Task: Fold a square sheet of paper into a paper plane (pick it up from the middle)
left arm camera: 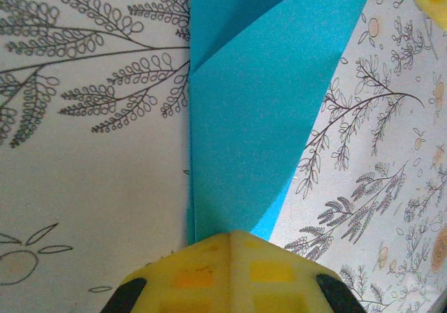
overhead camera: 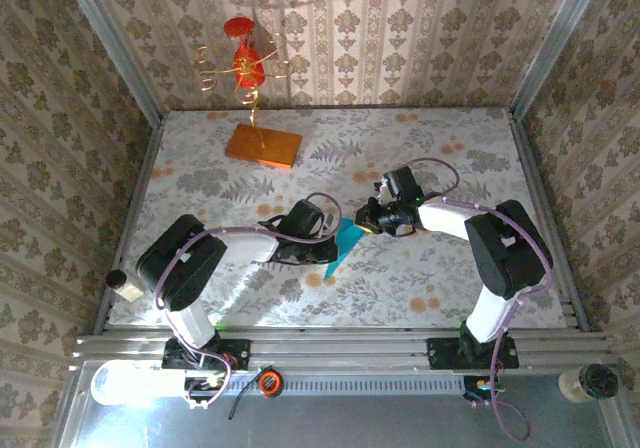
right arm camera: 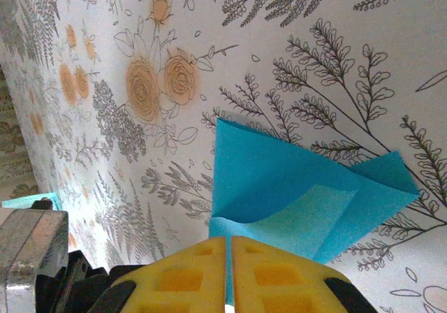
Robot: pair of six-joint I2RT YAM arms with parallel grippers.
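Cyan-blue paper sheet (overhead camera: 345, 240): folded, mid-table; top view shows only a sliver between both grippers, rest hidden; top edge cut off in left wrist view (left arm camera: 258, 117).
Floral-print table (overhead camera: 450, 158): paper lies on it.
Left gripper (left arm camera: 230, 239): yellow pads clenched on paper's narrow end.
Right gripper (right arm camera: 228, 246): pads part open near paper's edge.
Orange rectangular slab (overhead camera: 262, 145): far back, well apart.
Red-gold wire ornament (overhead camera: 245, 63): rises from slab.

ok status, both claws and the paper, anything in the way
Left claw shut on the paper, right claw part open near it. Paper partly folded, mid-table. Orange slab far back, well apart.
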